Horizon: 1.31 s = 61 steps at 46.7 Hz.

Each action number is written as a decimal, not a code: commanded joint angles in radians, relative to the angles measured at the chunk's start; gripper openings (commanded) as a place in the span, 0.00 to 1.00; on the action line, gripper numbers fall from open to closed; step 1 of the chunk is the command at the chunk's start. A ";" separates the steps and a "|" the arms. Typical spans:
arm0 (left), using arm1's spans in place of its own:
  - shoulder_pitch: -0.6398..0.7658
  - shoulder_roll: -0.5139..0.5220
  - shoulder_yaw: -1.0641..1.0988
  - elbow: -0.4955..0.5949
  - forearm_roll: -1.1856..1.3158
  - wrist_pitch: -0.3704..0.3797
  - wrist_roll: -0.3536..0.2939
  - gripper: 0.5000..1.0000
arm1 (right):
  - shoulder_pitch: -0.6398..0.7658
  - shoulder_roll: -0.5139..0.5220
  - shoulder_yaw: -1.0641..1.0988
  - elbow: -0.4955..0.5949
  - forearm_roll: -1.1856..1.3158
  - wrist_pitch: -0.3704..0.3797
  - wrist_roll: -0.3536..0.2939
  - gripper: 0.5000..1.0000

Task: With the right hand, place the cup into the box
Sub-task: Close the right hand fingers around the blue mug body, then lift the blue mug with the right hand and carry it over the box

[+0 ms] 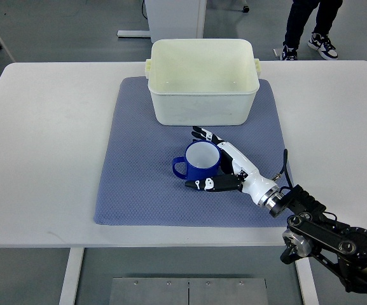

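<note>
Fingers (203, 134) of the right hand (224, 162) lie beside the far-right side of the blue cup (199, 161), while the thumb (202, 185) lies along the cup's near side, so the hand is open around the cup, not yet closed on it. The hand is white with black fingertips, and its forearm runs down to the right into a black jointed arm (336, 244) that enters from the lower right corner.

The cup stands upright on the mat (132, 184), its white inside showing and its handle (179, 168) pointing left, away from the palm. It sits near the middle of the mat, a little toward the near side, just near of the box (202, 108) and apart from it.

The box is a cream plastic tub with small lugs on its left and right rims, open at the top, resting on the far part of the mat. The mat is a blue-grey textured cloth spread on the white bench (37, 159).

Beyond the far edge of the bench, on the grey floor, a person's legs and sneakers (309, 43) show at the upper right, and a white stand base (170, 22) shows at the top centre.
</note>
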 commanded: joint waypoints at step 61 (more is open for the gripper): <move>0.000 0.000 0.000 0.000 0.000 0.000 0.000 1.00 | 0.104 -0.243 0.033 0.169 0.020 -0.054 -0.017 0.00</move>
